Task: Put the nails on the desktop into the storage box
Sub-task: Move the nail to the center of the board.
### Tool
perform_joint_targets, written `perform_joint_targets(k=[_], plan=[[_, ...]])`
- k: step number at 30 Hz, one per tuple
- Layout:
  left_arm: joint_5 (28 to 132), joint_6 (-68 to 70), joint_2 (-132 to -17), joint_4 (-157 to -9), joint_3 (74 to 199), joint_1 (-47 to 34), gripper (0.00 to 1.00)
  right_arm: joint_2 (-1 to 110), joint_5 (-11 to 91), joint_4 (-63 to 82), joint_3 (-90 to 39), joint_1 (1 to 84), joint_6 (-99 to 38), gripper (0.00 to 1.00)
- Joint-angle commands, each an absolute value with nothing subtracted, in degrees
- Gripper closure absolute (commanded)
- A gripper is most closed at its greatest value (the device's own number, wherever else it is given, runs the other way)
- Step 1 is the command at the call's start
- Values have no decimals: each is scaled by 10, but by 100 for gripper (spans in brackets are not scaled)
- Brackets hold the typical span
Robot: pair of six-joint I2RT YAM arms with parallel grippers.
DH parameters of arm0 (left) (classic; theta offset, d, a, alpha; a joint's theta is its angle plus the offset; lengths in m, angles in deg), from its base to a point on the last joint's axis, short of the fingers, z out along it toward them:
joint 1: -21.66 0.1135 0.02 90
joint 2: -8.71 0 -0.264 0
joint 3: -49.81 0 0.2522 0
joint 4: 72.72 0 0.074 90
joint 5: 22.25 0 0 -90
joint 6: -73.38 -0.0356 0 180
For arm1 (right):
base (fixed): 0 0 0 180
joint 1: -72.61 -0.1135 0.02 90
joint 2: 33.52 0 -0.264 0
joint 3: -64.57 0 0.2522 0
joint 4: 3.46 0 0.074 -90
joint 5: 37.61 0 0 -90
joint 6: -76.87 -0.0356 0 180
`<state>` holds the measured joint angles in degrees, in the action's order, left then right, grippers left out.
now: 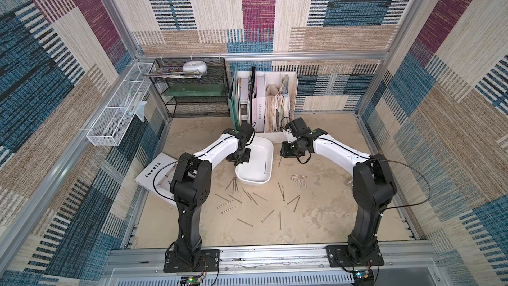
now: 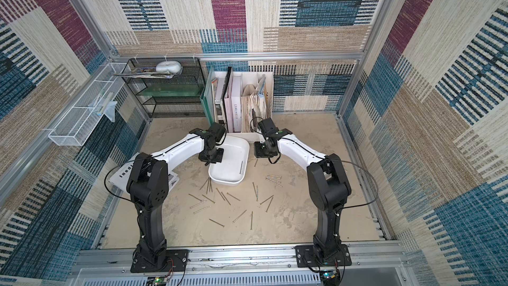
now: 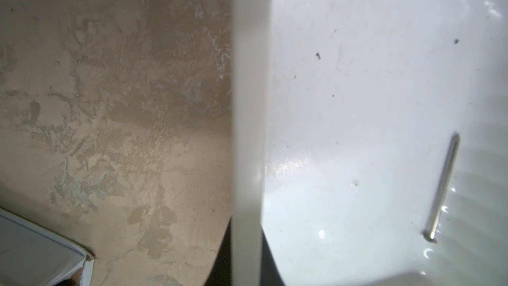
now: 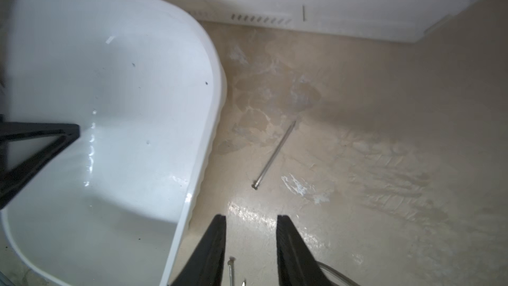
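The white storage box (image 1: 254, 180) (image 2: 225, 181) stands on the beige desktop (image 1: 330, 210) between my arms. One nail (image 1: 265, 167) (image 3: 442, 188) lies inside it. My left gripper (image 1: 238, 160) (image 3: 246, 257) is shut on the storage box's left wall, which runs up between the jaws. My right gripper (image 1: 292, 152) (image 4: 251, 221) hangs open just right of the box, low over the desktop. A nail (image 4: 275, 155) lies ahead of it and another nail (image 4: 231, 269) shows between its fingers. Several nails (image 1: 247, 198) (image 2: 220, 196) lie scattered in front of the box.
A white file holder (image 1: 272, 100) with books stands right behind the box, and a black mesh shelf (image 1: 192, 92) to its left. A white wire basket (image 1: 118, 116) hangs on the left wall. A white book (image 1: 154, 177) lies under the left arm.
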<state>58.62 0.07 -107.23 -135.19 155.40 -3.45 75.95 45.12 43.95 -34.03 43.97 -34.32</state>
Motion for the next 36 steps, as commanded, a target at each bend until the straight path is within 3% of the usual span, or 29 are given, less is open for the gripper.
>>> perform_joint_targets(k=[1, 21, 32, 36], plan=[[581, -6, -1068, -1361, 1557, -34, 100, 793, 465, 466, -354, 438, -363, 64], [567, -12, -1069, -1364, 1561, -30, 100, 955, 466, 495, -521, 436, -460, 50], [569, -14, -1068, -1363, 1560, -23, 100, 1058, 491, 570, -645, 434, -454, 50], [571, -15, -1068, -1362, 1560, -22, 100, 1092, 504, 614, -678, 433, -435, 59]])
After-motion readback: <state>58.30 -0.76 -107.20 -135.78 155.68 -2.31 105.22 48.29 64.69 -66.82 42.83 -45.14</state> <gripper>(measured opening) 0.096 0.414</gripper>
